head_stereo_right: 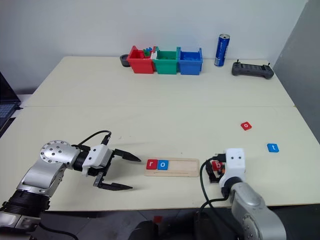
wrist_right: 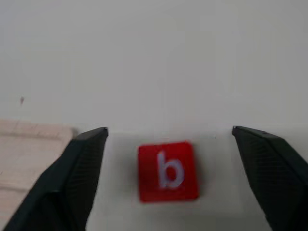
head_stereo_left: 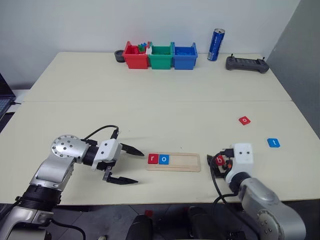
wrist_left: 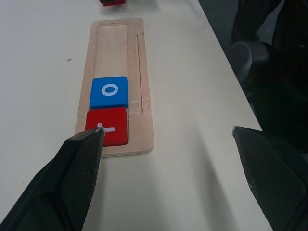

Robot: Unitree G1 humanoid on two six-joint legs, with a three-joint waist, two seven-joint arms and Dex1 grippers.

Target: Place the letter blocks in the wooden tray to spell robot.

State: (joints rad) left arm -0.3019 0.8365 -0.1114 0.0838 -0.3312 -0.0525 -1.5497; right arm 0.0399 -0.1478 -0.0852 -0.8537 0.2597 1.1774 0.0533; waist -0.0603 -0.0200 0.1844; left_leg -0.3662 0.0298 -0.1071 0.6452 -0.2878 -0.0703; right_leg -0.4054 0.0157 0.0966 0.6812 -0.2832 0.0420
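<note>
The wooden tray point(head_stereo_left: 185, 162) lies near the table's front edge, with a red "r" block point(head_stereo_left: 152, 159) and a blue "o" block point(head_stereo_left: 163, 159) at its left end. My left gripper point(head_stereo_left: 140, 166) is open just left of the tray, its fingers pointing at the tray's end. A red "b" block point(wrist_right: 168, 171) lies on the table right of the tray, between the fingers of my open right gripper point(wrist_right: 169, 131) with a gap on each side. Farther right, a red "o" block point(head_stereo_left: 244, 120) and a blue "t" block point(head_stereo_left: 273, 143) lie on the table.
Red point(head_stereo_left: 135, 56), green point(head_stereo_left: 161, 56) and blue point(head_stereo_left: 184, 56) plastic bins stand at the far edge, with a blue can point(head_stereo_left: 216, 45) and a black controller point(head_stereo_left: 246, 64) to their right. A laptop corner point(head_stereo_left: 4, 100) shows at the left.
</note>
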